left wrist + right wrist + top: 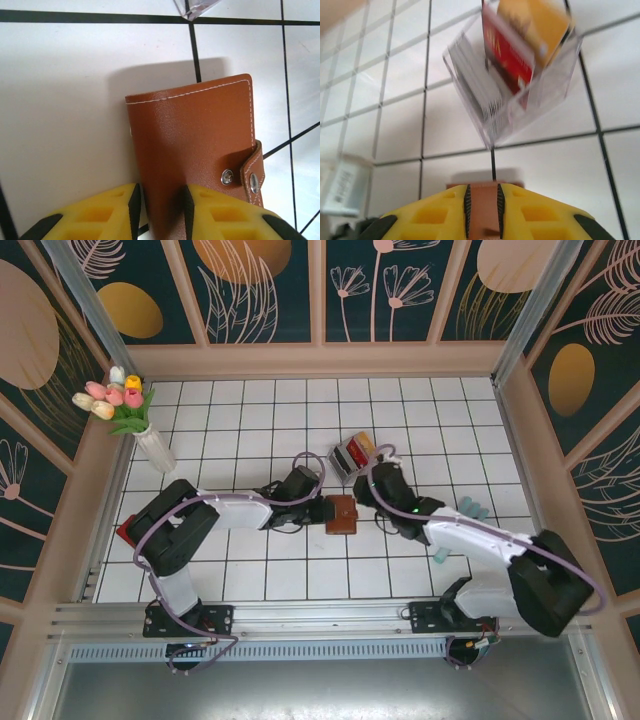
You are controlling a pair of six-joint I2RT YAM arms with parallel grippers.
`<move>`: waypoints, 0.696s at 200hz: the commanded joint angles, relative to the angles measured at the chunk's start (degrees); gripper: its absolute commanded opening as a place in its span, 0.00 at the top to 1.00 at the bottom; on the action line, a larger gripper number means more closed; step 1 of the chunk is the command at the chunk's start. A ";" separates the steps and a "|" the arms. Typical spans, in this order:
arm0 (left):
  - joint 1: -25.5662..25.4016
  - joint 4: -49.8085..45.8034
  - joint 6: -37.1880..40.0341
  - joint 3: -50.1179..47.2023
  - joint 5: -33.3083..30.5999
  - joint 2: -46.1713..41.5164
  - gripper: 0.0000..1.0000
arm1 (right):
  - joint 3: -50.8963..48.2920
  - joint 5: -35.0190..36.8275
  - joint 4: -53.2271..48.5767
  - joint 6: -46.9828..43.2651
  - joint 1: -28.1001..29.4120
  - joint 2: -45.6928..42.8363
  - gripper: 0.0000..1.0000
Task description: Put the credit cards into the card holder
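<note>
Card holder (341, 515): closed, snap (227, 176) undone, betw. both arms; credit cards (520, 50) in clear tray (485, 110) just behind. L gripper (160, 192) & R gripper (483, 192): jaws slightly apart, only L astride it, clamped or not, can't tell. Best: one pins it, other opens cover first.

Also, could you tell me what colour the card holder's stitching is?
White, on the brown card holder; clearest in the left wrist view.

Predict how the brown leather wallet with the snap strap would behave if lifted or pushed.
The brown leather wallet appears to have its snap strap undone, so it could flop open if lifted. Lying flat on the smooth white tiled table, it should slide when pushed, not roll or tip.
</note>
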 commanded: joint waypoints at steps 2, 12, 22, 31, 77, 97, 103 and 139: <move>-0.21 -4.61 1.66 1.11 -4.74 -3.17 0.67 | 0.75 -2.91 -6.26 -3.66 -6.06 -3.03 0.74; -0.16 -4.52 2.05 0.89 -6.21 -4.88 0.66 | 1.03 -1.59 -8.24 -4.43 -8.70 -4.64 0.71; -0.12 -4.73 2.54 0.84 -7.52 -6.31 0.65 | 0.86 -3.05 -7.96 -6.51 -13.37 -6.33 0.71; 0.08 -5.25 3.08 1.13 -8.26 -6.63 0.65 | 0.79 -6.75 -6.79 -8.47 -15.85 -7.74 0.69; 0.35 -6.63 5.65 2.14 -5.54 -4.43 0.58 | -6.35 -32.21 1.02 -3.02 -14.58 -6.59 0.84; 0.36 -7.12 6.35 2.84 -2.82 -1.67 0.56 | -6.88 -36.14 1.26 -0.33 -12.53 -2.95 0.89; 0.37 -7.16 6.50 3.03 -2.24 -1.10 0.57 | -6.88 -36.65 1.21 0.14 -12.33 -1.88 0.89; 0.33 -7.08 6.91 4.21 0.10 1.65 0.56 | -4.18 -42.92 2.53 0.98 -11.18 5.55 0.90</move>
